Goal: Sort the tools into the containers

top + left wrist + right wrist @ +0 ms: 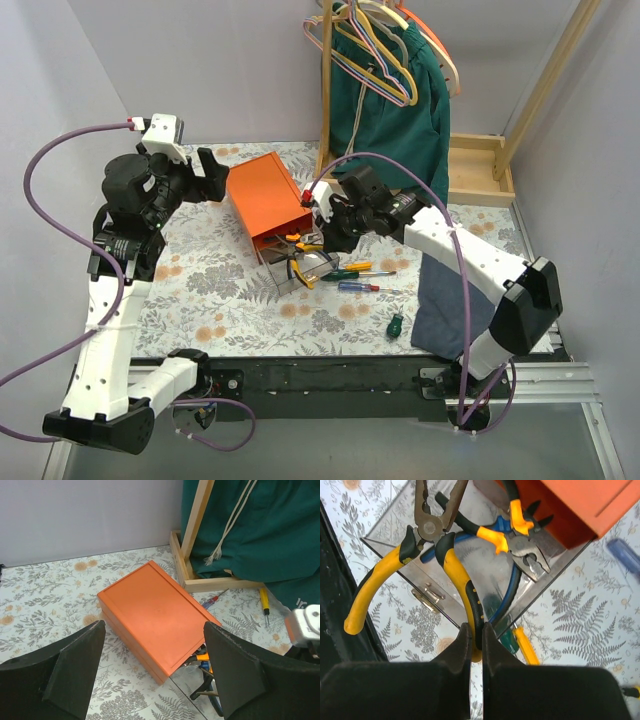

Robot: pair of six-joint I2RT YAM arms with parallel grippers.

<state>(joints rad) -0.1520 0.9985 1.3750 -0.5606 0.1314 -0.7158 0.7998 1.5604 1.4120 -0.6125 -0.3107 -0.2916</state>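
Across the flowered tabletop (200, 290) the sorting looks, by my judgement, roughly half done. The orange cabinet (262, 203) lies near the middle, with one clear drawer (280, 278) pulled out toward the arms.

The left hand (213, 176) hovers beside the cabinet's far end with its fingers spread wide, holding nothing.

The right hand (476, 630) is over the drawer, closed on one handle of the yellow-black pliers (454, 572). These lie tilted across the drawer's front edge and are not yet settled inside. The orange-black pliers (520, 537) and a blue-handled pair (513, 580) lie in the drawer already.

The screwdrivers remain outside:
- a yellow-and-green one (350, 270) just beside the drawer
- a red-and-blue one (358, 287) next to it
- a green one (396, 324) nearer the table's front edge
- a red-handled one (212, 600) and a yellow one (264, 602) by the wooden rack base (210, 584)

The second drawer cannot be made out, so whether it is open or holds anything is unclear. The right arm hides at most a corner of the cabinet's front in the top view, and the tangled handles make the number of pliers uncertain.
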